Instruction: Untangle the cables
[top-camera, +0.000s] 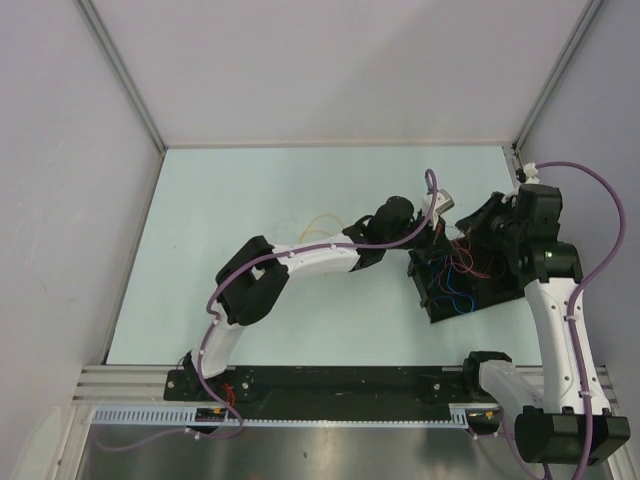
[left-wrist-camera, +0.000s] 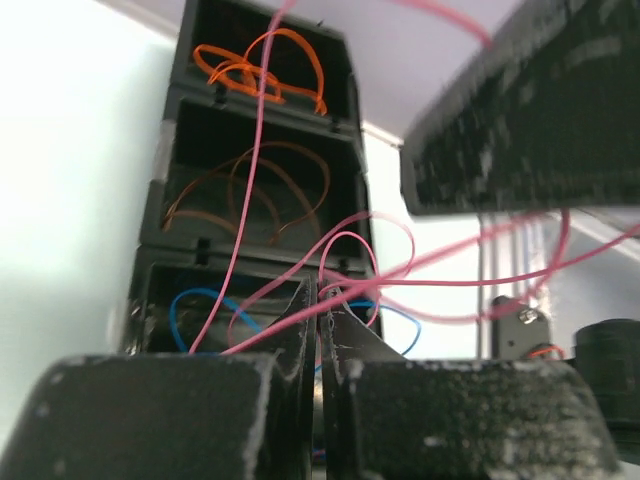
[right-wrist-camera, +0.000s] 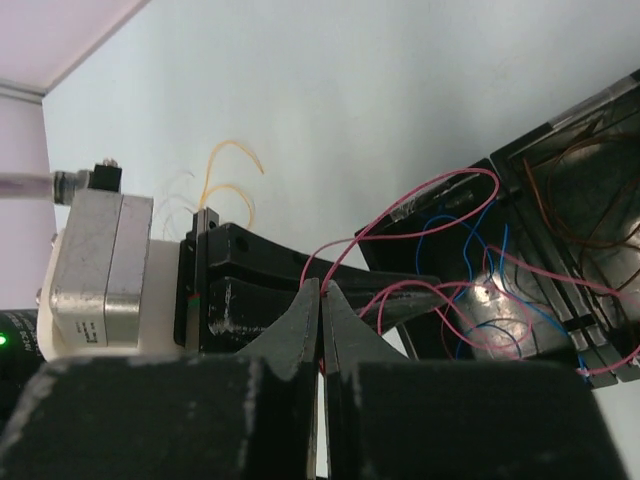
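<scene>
A red cable runs in loose loops from the black compartment tray up to both grippers, which meet over the tray's left end. My left gripper is shut on the red cable, and a strand crosses its tips. My right gripper is also shut on the red cable, just in front of the left gripper's black fingers. A blue cable lies in the nearest compartment under the red loops. In the top view the left gripper and right gripper nearly touch.
An orange cable fills the tray's far compartment and a brown one the middle. Thin tan cables lie loose on the pale table left of the grippers. Grey walls close the table in on three sides.
</scene>
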